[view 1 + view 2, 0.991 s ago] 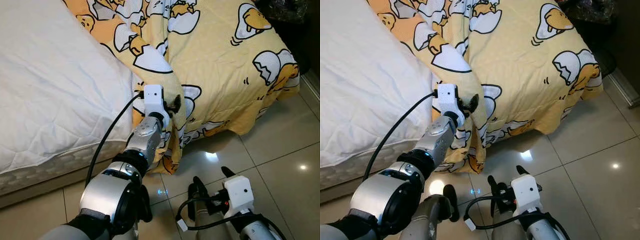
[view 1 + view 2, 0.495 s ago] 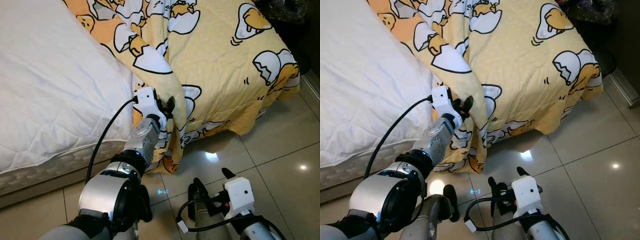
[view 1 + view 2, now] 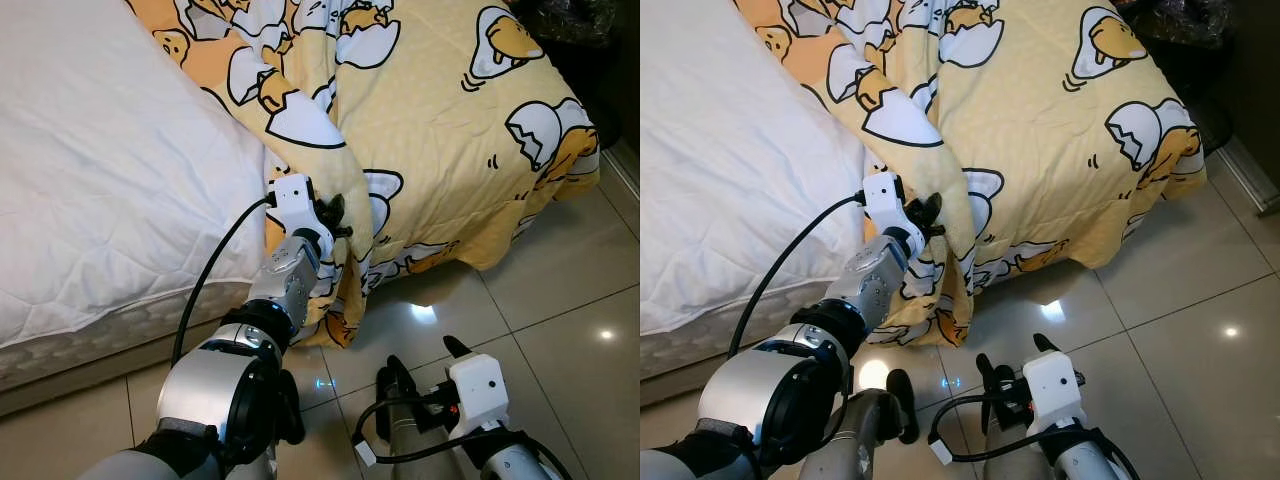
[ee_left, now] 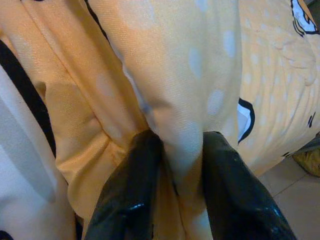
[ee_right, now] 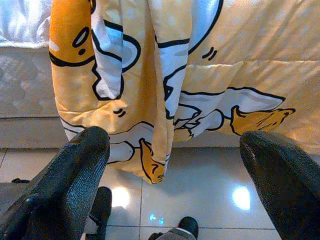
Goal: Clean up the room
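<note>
A yellow blanket [image 3: 450, 110] printed with white eggshells and orange figures lies over the foot half of the bed and hangs over its side toward the floor. Its folded edge [image 3: 345, 230] droops beside the bare white mattress [image 3: 110, 170]. My left gripper [image 3: 335, 215] reaches up to that fold and is shut on it; in the left wrist view both black fingers [image 4: 135, 195] pinch a ridge of yellow cloth [image 4: 180, 125]. My right gripper [image 3: 420, 365] hovers low over the floor tiles, open, with the hanging blanket [image 5: 150, 100] ahead of it.
Glossy beige floor tiles [image 3: 560, 320] spread to the right of the bed, with light glare on them. The quilted mattress side [image 3: 90, 340] runs along the lower left. Something dark [image 3: 590, 30] stands past the bed's far right corner.
My left gripper has shifted slightly left and closed its fingers onto the blanket's fold. The right arm has stayed still.
</note>
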Robot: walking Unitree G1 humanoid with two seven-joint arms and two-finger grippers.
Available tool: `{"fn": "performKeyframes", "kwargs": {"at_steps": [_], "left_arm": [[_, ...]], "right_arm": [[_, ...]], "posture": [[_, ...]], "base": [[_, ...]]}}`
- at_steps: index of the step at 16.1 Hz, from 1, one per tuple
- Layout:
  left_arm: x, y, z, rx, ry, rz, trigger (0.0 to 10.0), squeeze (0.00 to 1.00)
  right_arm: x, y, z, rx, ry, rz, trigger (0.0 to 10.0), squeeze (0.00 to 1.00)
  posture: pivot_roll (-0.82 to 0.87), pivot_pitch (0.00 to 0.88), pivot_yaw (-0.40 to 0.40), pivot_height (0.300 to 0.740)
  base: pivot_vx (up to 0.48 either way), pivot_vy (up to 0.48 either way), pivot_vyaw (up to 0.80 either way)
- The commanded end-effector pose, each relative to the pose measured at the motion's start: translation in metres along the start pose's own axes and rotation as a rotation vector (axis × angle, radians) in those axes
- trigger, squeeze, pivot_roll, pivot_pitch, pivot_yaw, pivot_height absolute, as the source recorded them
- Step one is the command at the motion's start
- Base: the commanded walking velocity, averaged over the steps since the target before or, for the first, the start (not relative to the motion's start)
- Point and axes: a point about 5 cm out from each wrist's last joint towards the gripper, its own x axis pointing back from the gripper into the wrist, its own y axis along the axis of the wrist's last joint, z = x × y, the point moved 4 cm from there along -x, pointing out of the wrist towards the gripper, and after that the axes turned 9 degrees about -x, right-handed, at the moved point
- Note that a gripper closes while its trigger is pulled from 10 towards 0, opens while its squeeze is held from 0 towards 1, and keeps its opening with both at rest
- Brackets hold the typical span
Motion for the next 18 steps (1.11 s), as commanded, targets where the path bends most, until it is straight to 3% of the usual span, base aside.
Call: {"fn": "performKeyframes", "kwargs": {"at_steps": [1,18], "left_arm": [[0.0018,-0.0211,-0.0996,0.087,-0.204,0.066,0.0,0.00],[0.0018,-0.0211,-0.0996,0.087,-0.204,0.066,0.0,0.00]], "right_arm": [[0.0052,-0.0030,0.0032,-0.003,0.006,0.014,10.0,0.00],[0.0052,-0.0030,0.0032,-0.003,0.006,0.014,10.0,0.00]], "posture": [[-0.36,0.339,0.075,0.731],[-0.36,0.339,0.075,0.731]], "base": [[0.000,0.000,0.00],[0.000,0.000,0.00]]}}
